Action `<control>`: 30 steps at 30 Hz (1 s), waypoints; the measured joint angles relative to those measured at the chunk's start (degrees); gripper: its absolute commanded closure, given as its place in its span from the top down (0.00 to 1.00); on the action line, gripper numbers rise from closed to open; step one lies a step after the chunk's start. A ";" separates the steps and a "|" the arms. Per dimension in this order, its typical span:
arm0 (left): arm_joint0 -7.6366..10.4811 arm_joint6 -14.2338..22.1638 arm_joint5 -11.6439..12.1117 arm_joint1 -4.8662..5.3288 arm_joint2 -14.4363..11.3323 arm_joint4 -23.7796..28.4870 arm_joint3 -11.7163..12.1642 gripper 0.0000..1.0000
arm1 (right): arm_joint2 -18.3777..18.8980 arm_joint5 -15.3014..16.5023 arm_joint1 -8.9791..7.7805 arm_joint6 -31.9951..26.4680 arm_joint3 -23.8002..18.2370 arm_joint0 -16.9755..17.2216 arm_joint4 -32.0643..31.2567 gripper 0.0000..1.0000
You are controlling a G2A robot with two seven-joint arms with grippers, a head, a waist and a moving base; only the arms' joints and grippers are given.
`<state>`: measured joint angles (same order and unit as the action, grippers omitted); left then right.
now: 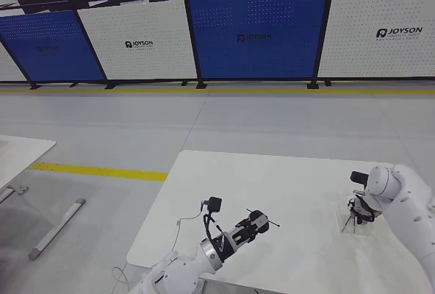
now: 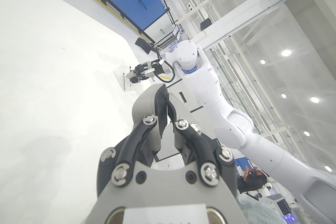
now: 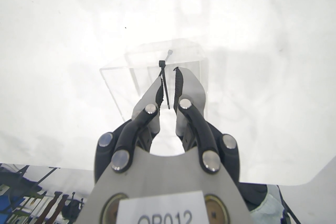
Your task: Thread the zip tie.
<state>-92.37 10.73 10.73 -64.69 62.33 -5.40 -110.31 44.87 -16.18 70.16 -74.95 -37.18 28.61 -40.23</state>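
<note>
Right gripper [image 3: 168,75]: jaws parted, black zip tie [image 3: 164,86] between them (frame centre).
Left gripper [image 2: 166,93]: jaws pressed together.
Grip: close squarely – mid-strap.

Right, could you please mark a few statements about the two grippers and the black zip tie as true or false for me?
1. The right gripper is open, with the black plastic zip tie between its fingers. True.
2. A clear plastic holder sits on the white table beneath that tie. True.
3. The left gripper is wide open. False: it is shut, with a thin black strip across its tip.
4. Both grippers work at the holder. False: the left gripper is apart from it, near the table edge closest to the robot.
</note>
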 measured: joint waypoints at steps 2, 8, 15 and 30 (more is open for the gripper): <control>0.00 0.00 0.00 0.00 0.00 0.00 0.00 0.00 | -0.32 0.19 0.41 0.22 0.99 -0.45 0.10 0.00; 0.00 0.00 0.00 0.00 0.00 0.00 0.00 0.00 | -1.05 0.70 1.50 0.99 3.54 -1.55 0.13 0.00; 0.00 0.00 0.00 0.00 0.00 0.00 0.00 0.00 | -1.41 1.38 1.99 2.30 3.71 -1.37 -0.88 0.00; 0.00 0.00 0.00 0.00 0.00 0.00 0.00 0.00 | 2.23 3.38 -0.05 2.73 -1.68 1.62 -2.03 0.00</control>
<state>-92.37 10.73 10.73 -64.69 62.33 -5.40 -110.31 47.10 -12.80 70.11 -72.23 -38.86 30.23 -42.26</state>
